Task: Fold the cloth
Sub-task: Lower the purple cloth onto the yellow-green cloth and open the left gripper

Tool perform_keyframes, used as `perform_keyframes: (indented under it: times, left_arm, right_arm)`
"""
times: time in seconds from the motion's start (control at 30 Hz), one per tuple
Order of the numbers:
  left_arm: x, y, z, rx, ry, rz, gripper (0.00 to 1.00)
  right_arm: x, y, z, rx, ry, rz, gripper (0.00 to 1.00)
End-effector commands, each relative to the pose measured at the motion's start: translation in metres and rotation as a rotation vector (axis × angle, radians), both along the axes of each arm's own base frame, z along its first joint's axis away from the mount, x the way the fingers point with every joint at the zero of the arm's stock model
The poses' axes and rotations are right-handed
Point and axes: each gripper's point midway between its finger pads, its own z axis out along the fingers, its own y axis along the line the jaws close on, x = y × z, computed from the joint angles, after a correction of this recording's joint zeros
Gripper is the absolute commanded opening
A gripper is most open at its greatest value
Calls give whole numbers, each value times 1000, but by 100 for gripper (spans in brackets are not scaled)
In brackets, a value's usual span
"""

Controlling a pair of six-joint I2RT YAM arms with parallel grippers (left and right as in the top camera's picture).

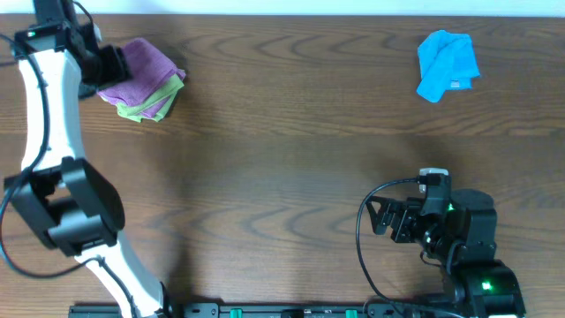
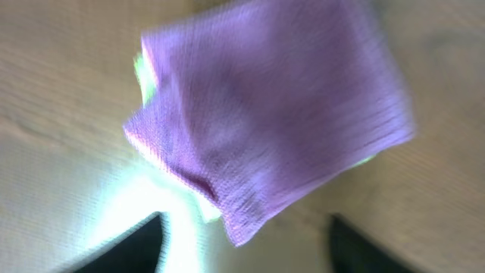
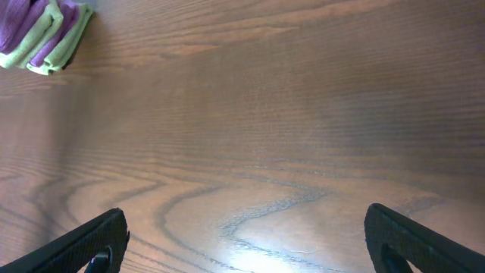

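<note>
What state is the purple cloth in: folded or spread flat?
Folded: the purple cloth sits as a compact bundle atop the lime-green cloth, layered edges showing in the right wrist view.
</note>
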Motion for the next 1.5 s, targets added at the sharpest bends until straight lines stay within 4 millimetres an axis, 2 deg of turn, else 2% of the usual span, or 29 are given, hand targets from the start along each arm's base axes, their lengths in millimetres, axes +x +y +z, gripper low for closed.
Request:
perform_keyframes:
  times: [0.0, 0.1, 0.2, 0.3, 0.43, 0.6, 0.67, 0.77, 0.9, 1.0, 1.1, 1.2, 1.33, 1.47]
  left_arm:
    - [15, -8, 36, -51, -133, 0, 6]
    - [35, -10, 37, -102, -198, 44, 6]
    - [51, -10, 25, -115, -217, 48, 6]
    - [62, -12, -1, -124, -193, 42, 6]
    - [74, -15, -52, -145, -126, 46, 6]
    - [80, -15, -98, -162, -70, 57, 6]
    - [79, -15, -114, -171, -42, 64, 6]
    - [78, -15, -120, -172, -31, 65, 6]
    - [82, -16, -114, -179, -54, 58, 6]
    - [87, -17, -98, -188, -93, 43, 6]
    - [95, -21, -69, -189, -158, -5, 5]
    - [101, -21, -27, -161, -243, -39, 6]
    - [92, -23, 7, -147, -278, -51, 6]
    - [72, -28, 31, -119, -266, -104, 34]
  right_arm:
    - [0, -2, 0, 11, 6, -18, 99]
    - [0, -2, 0, 11, 6, -18, 99]
    - [0, -2, 0, 11, 6, -18, 99]
    - [0, -1, 0, 11, 6, -18, 99]
    - [0, -2, 0, 11, 6, -18, 99]
    - [0, -2, 0, 11, 6, -18, 99]
    - [0, -2, 0, 11, 6, -18, 99]
    - [0, -1, 0, 11, 6, -18, 99]
    - [0, -2, 0, 11, 6, -18, 99]
    - [0, -2, 0, 11, 6, -18, 99]
    - [0, -2, 0, 11, 6, -18, 99]
    - [0, -2, 0, 11, 6, -18, 99]
    - [0, -2, 0, 11, 6, -18, 99]
    - [0, -2, 0, 11, 6, -18, 99]
